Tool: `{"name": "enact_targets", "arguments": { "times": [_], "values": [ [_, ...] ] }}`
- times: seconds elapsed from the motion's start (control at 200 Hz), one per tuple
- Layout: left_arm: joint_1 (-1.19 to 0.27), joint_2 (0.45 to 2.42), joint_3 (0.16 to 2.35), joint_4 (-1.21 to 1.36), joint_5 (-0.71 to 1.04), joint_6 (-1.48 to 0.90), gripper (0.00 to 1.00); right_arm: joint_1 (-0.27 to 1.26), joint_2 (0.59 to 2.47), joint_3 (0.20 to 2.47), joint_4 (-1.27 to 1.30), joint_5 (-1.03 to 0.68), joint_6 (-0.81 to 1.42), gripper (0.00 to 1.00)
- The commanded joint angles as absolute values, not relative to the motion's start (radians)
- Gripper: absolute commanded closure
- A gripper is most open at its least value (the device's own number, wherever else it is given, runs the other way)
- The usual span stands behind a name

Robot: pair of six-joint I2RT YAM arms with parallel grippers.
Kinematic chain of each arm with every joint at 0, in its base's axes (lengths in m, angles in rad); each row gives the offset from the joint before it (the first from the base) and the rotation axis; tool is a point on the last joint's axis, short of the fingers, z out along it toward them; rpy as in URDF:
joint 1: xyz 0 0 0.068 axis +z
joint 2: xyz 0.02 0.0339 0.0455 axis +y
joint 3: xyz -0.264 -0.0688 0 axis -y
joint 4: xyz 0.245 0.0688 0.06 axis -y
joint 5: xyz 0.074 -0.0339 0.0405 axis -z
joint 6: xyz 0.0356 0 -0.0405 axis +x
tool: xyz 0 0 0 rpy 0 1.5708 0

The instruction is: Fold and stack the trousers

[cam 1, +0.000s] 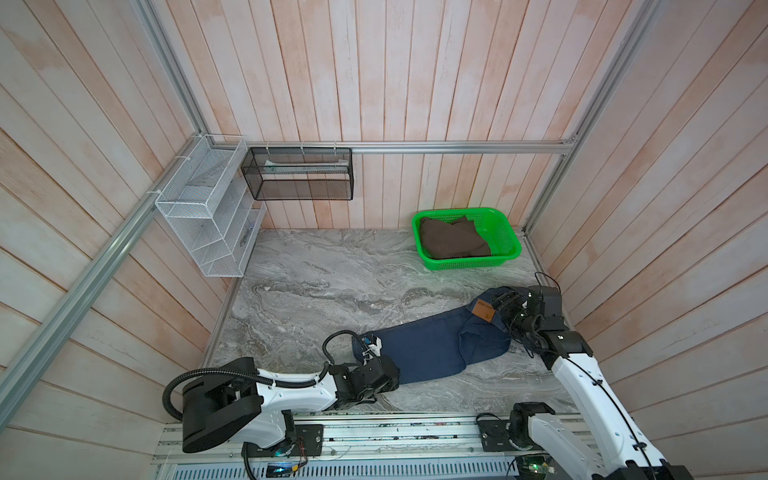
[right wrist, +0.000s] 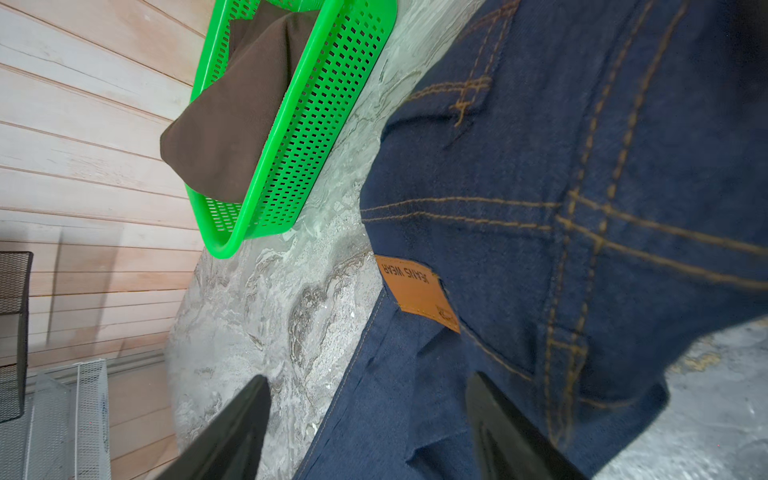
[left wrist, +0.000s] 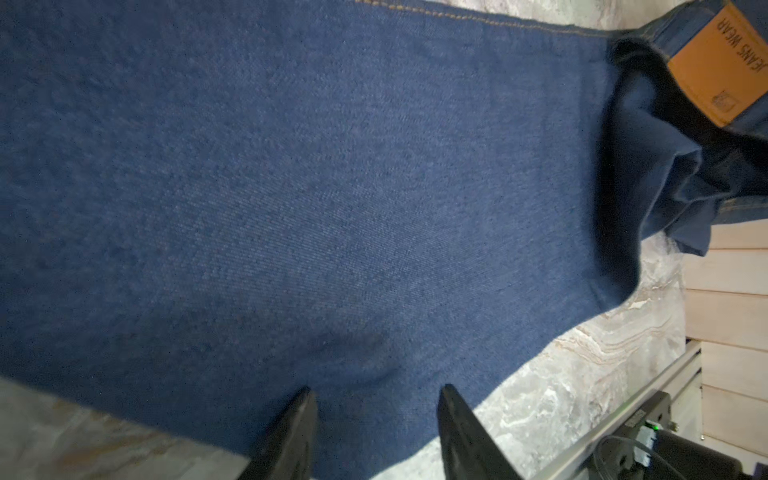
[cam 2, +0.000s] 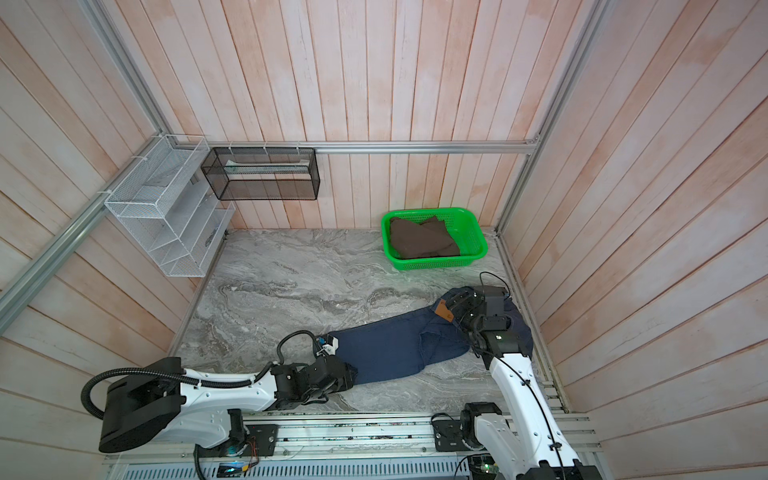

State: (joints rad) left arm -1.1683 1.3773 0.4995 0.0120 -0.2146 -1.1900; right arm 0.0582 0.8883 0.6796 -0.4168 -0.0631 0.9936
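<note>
Since the trousers (cam 1: pixel 424 349) lie flat along the front of the tabletop (cam 1: pixel 311 282), long axis running from mid-front toward the right edge, each arm is nearest to one end. The left gripper (left wrist: pixel 376 395) sits at the leg end, fingers apart astride the denim's border (nothing pinched that I can see). Dark navy cloth, smooth and orange-stitched, rumples toward the waistband's tan patch (cam 1: pixel 484 311), where the right gripper (right wrist: pixel 368 378) hovers, fingers likewise apart.

Only readable text: "JEANS WEAR", dark print on the tan rectangular leather patch (right wrist: pixel 417 293) at the waistband of the dark navy denim trousers (right wrist: pixel 582 208). It is legible in both wrist views. The small stamp beside it is unreadable.
</note>
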Motion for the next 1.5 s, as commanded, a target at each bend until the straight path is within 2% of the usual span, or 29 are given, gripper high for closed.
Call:
{"name": "enact_targets", "arguments": {
  "times": [0.0, 0.095, 0.25, 0.39, 0.63, 0.71, 0.77, 0.885, 0.985, 1.21, 1.375, 1.495],
  "values": [
    [-1.157, 1.382, 0.523, -0.023, -0.232, -1.194, 0.27, 0.063, 0.894, 0.719, -0.462, -0.029, 0.961, 0.24],
    [-1.155, 1.376, 0.528, -0.051, -0.227, -1.186, 0.25, 0.063, 0.903, 0.717, -0.469, -0.040, 0.950, 0.24],
    [-1.152, 1.378, 0.535, -0.121, -0.221, -1.204, 0.28, 0.064, 0.897, 0.696, -0.457, -0.052, 0.956, 0.24],
    [-1.152, 1.347, 0.532, -0.195, -0.217, -1.236, 0.17, 0.069, 0.900, 0.693, -0.452, -0.054, 0.956, 0.24],
    [-1.144, 1.344, 0.549, -0.199, -0.219, -1.214, 0.19, 0.074, 0.900, 0.686, -0.440, -0.053, 0.958, 0.24],
    [-1.141, 1.403, 0.579, -0.165, -0.206, -1.201, 0.27, 0.074, 0.899, 0.683, -0.439, -0.054, 0.959, 0.24],
    [-1.138, 1.444, 0.601, -0.146, -0.200, -1.195, 0.36, 0.074, 0.897, 0.682, -0.439, -0.054, 0.959, 0.24],
    [-1.135, 1.459, 0.618, -0.128, -0.206, -1.195, 0.69, 0.074, 0.890, 0.689, -0.448, -0.057, 0.954, 0.24],
    [-1.135, 1.386, 0.602, -0.170, -0.247, -1.206, 1.00, 0.074, 0.882, 0.697, -0.456, -0.059, 0.951, 0.24],
    [-1.101, 1.040, 0.587, -0.513, -0.403, -1.237, 1.00, 0.118, 0.898, 0.711, -0.444, -0.101, 0.961, 0.24],
    [-0.999, 0.801, 0.602, -0.795, -0.461, -1.219, 1.00, 0.295, 0.951, 0.765, -0.437, -0.061, 0.993, 0.25],
    [-0.904, 0.697, 0.623, -0.908, -0.468, -1.173, 1.00, 0.446, 1.016, 0.817, -0.434, 0.001, 1.009, 0.26]
  ]
}}
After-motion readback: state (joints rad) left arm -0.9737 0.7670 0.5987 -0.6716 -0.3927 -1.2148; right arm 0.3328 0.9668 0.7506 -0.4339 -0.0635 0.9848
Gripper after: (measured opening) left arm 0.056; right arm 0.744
